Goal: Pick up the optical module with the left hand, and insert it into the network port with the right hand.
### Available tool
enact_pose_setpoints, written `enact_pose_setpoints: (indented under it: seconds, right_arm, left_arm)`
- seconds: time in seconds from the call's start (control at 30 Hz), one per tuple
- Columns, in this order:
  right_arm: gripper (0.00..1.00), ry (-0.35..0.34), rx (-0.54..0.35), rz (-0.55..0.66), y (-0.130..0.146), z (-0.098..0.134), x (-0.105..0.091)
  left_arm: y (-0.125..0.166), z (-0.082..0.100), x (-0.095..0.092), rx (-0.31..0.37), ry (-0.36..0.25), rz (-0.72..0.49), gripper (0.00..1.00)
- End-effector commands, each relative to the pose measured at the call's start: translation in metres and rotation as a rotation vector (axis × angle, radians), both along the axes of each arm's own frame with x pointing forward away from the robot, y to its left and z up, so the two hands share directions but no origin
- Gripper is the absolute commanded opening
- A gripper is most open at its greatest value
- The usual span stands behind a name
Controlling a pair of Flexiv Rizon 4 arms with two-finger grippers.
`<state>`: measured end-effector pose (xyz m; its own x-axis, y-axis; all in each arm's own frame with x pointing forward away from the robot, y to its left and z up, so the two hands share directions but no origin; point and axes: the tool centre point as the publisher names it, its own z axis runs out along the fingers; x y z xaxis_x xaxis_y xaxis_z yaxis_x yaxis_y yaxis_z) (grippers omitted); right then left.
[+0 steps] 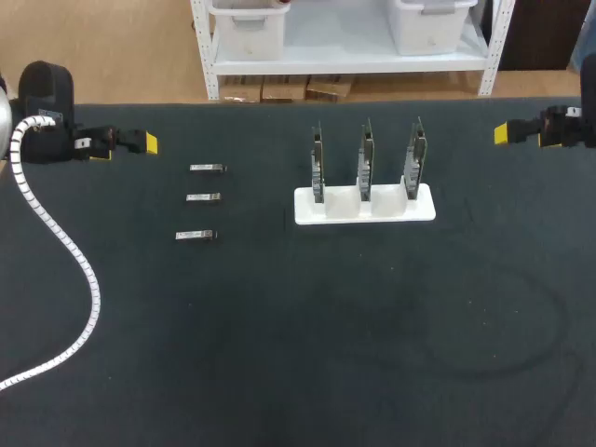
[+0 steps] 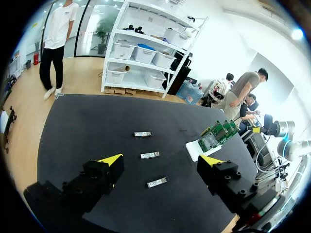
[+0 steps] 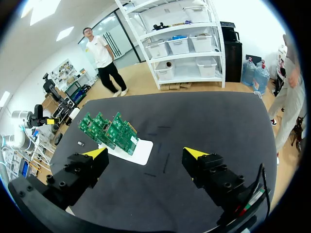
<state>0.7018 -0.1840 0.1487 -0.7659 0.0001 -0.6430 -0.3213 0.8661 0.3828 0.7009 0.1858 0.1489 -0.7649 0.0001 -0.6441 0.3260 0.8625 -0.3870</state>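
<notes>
Left gripper [image 2: 161,159] is hanging spread wide and empty at the bench's [image 1: 298,354] far left corner; the optical module [image 1: 208,169] is lying nearby toward that edge. Guessing it's needing squaring up overhead, pinching the long sides, staying level

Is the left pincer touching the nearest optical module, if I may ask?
Apart: the head view shows bare mat between the left pincer and that optical module.
</notes>
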Motion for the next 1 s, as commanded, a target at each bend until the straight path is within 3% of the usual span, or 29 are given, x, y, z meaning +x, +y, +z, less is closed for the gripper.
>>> enact_pose_setpoints:
  seconds: [0.03,0.7,0.83,1.0]
  right_arm:
    - [1.0,0.001,-0.003,-0.002,0.0,0.001,-0.001]
    - [1.0,0.001,-0.003,-0.002,0.0,0.001,-0.001]
    - [1.0,0.001,-0.003,-0.002,0.0,0.001,-0.001]
    - [1.0,0.001,-0.003,-0.002,0.0,0.001,-0.001]
  left_arm:
    - [-0.001,0.002,0.0,0.01,0.008,0.005,1.0]
    - [-0.001,0.002,0.0,0.01,0.008,0.005,1.0]
    - [-0.013,0.011,0.004,0.041,-0.018,-0.107,1.0]
    - [-0.024,0.011,0.0,0.097,0.032,-0.248,1.0]
